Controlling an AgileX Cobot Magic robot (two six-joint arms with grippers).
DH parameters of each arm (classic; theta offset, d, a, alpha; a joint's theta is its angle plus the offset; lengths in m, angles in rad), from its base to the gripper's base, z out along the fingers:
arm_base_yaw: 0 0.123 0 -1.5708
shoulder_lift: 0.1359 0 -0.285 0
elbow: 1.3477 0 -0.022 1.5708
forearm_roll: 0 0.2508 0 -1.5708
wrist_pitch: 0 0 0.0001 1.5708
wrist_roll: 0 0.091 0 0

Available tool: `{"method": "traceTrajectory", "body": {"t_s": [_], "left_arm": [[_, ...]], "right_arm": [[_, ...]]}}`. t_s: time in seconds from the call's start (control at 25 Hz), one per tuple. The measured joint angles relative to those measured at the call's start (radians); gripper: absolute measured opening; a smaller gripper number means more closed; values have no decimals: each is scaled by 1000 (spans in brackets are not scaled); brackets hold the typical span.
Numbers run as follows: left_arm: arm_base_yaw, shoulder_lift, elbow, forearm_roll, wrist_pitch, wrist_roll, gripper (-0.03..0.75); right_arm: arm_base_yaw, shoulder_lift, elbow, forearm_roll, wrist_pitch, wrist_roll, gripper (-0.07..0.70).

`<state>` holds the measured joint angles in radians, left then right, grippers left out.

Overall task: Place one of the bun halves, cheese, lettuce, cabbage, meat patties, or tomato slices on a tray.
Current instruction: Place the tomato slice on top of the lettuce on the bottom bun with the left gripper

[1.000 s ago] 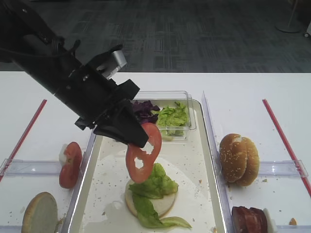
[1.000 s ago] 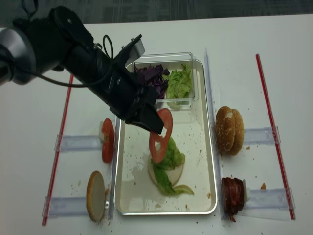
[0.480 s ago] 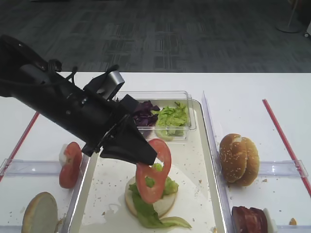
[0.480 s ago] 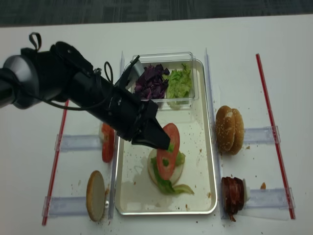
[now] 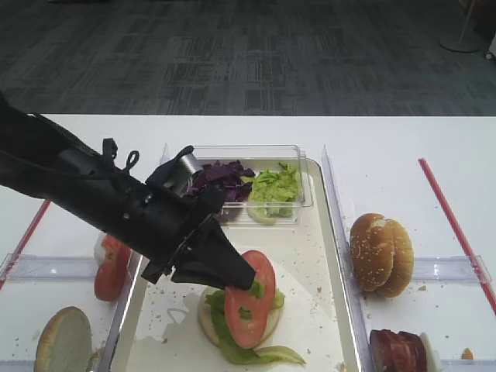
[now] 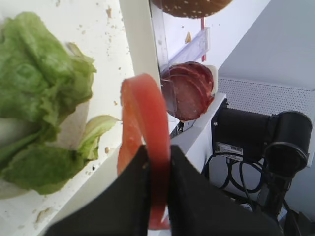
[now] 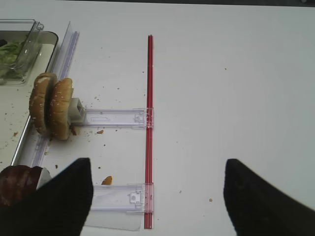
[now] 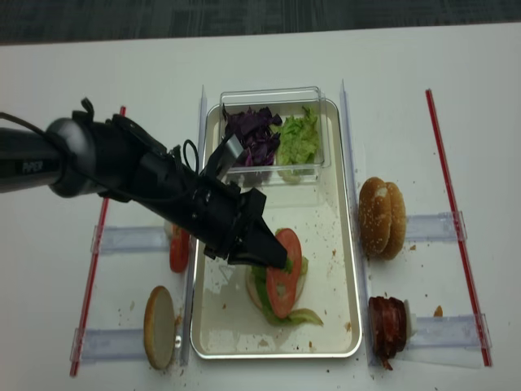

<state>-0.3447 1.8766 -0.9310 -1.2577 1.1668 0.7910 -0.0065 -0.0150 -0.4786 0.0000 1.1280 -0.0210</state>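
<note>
Bright, even overhead light; soft shadows, mild blur.

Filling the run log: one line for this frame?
left hand: shut on tomato slice | slice: over lettuce on bun half in tray | right hand: open, idle

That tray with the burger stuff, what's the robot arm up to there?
The left gripper is shut on a tomato slice, pinching it at its edge between the fingers. It holds the slice tilted just over the lettuce that lies on a bun half in the tray. The slice is not released yet. More tomato slices wait left of the tray, and bun halves stand to its right. The right gripper is open over the table, holding nothing.
</note>
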Motion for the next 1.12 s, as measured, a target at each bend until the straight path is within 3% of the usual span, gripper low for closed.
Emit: {"method": "traceTrajectory", "body": {"t_s": [0.48,1.12], "left_arm": [[42,65,0,-59,-5,56,44],[42,124,0,-59,-5,71,44]], "right_arm": [[0,0,0,0,0,0,571],[0,0,0,0,0,0,571]]}}
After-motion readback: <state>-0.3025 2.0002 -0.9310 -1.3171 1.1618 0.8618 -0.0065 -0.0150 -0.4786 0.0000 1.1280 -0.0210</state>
